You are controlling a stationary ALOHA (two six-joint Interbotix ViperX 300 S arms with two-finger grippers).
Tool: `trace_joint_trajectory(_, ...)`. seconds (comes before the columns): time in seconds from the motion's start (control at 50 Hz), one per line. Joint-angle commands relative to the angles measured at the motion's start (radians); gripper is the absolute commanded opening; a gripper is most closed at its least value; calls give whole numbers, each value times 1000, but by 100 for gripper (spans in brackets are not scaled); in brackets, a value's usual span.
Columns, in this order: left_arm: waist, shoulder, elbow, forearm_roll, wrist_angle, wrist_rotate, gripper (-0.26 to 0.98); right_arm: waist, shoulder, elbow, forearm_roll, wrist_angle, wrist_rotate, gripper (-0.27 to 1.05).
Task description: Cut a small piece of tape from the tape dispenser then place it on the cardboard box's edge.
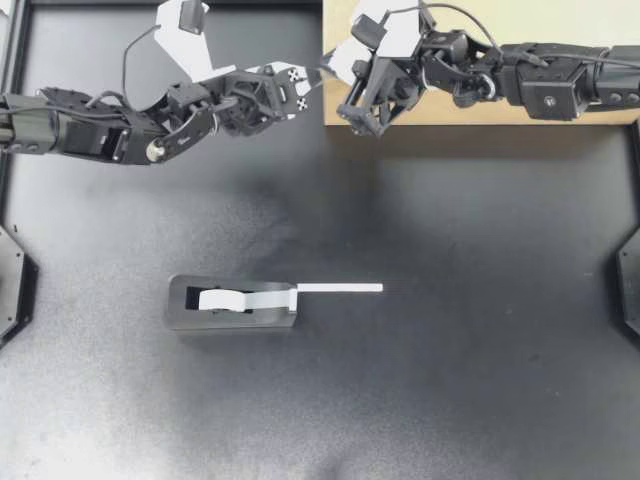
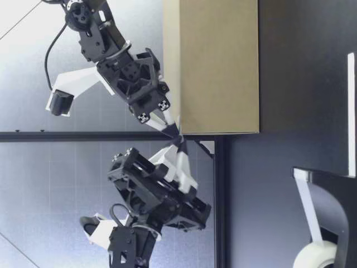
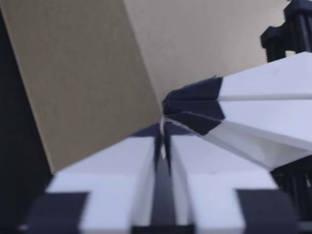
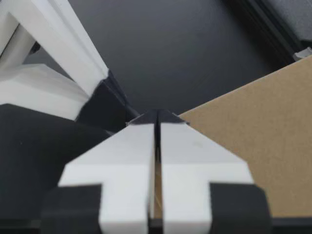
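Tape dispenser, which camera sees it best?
The top view. It shows the whole tape dispenser, with a strip of tape sticking out past its end. The low view catches only part of the dispenser, cut off close to that camera. Neither wrist view shows it.

Tabletop (image 1: 450, 400) is matte black w/ soft grey sheen patches, brightest approx mid-left; light looks diffuse, no hard shadows. Dark frame rail (image 1: 22, 60) runs along its edge; black angular brackets (image 1: 10, 285) sit at both sides. In the low view a black upright post (image 2: 83, 135) rises from the far-edge rail (image 2: 220, 212). Behind it is a pale grey-white wall (image 2: 33, 190) w/ faint grid lines, evenly lit.
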Motion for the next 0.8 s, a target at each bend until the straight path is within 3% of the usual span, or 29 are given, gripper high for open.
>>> trace_joint_trajectory(0.0, 3, -15, -8, 0, -2, 3, 23, -14, -9, -17, -2, -2, -2, -11)
trace_joint_trajectory(0.1, 3, -23, -6, 0, 11, 6, 38, -15, -14, -18, -2, -2, -2, -11)
trace_joint_trajectory(0.16, 3, -31, -5, 3, 29, 11, 41, -15, -21, -21, -2, -2, 0, -11)
trace_joint_trajectory(0.44, -28, -155, 58, 57, 89, 143, 36, 20, -158, -3, -2, 8, 2, -10)
trace_joint_trajectory(0.78, -160, -341, 146, 101, 92, 440, 18, 207, -357, 103, 15, 29, 8, -10)
